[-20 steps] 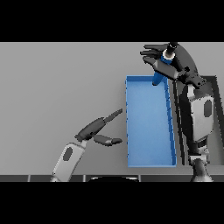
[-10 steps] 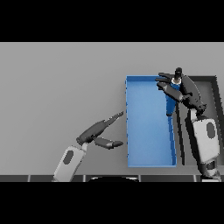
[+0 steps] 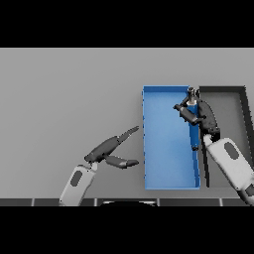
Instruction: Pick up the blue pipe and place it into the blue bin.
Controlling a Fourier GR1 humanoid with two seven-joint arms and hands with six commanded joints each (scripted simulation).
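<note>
The blue pipe (image 3: 192, 104), with a grey cap at its far end, is held above the blue bin's right wall, in line with it, near the far right corner. My right hand (image 3: 205, 117) reaches over that wall, its fingers curled round the pipe's middle. The pipe's near part is hard to tell from the bin's blue floor. My left hand (image 3: 106, 149) hovers over the table just left of the bin, fingers straight and thumb spread, holding nothing.
A dark grey bin (image 3: 228, 119) stands directly right of the blue bin, a narrow gap between the two walls. My right forearm (image 3: 230, 161) crosses its near part. Grey table (image 3: 69, 99) stretches to the left and far side.
My right hand has come down and nearer with the pipe, from above the bin's far edge to above its right wall. The left hand has barely moved.
</note>
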